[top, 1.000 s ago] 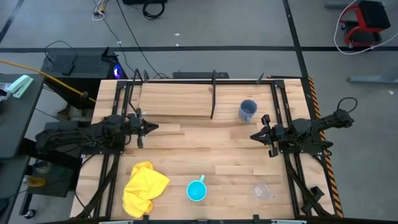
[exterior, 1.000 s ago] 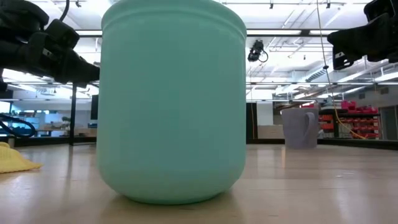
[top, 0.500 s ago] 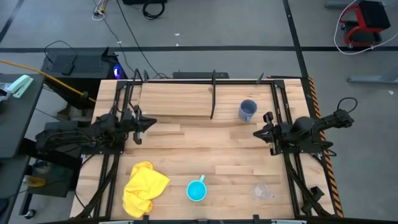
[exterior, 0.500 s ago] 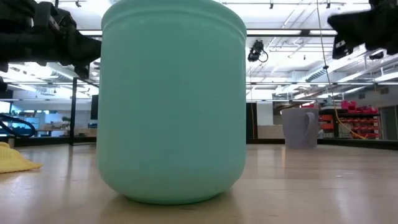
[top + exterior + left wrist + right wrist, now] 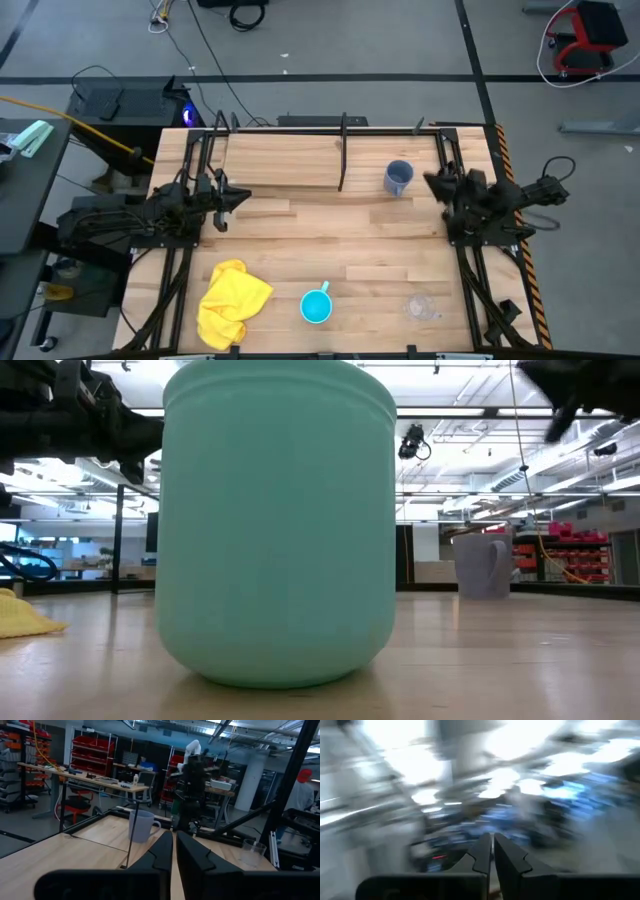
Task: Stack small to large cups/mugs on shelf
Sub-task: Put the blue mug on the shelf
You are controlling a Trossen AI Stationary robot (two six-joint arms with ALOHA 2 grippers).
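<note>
Wooden tabletop (image 5: 300, 225) under us; our right gripper (image 5: 432, 181) nears the grey-blue mug (image 5: 397, 178), fingers together, holding nothing; left gripper (image 5: 240, 197) likewise

grey floor (image 5: 330, 50), red shelving (image 5: 92, 762)

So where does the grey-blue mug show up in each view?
High view: grey-blue mug at the far right of the table, just right of a black shelf post.
Low view: small, right of centre, behind the big cyan mug.
Left wrist view: left of centre, handle toward the right arm.
Right wrist view: too blurred to find it.
Shared landmark: the cyan mug in the high and low views.
</note>
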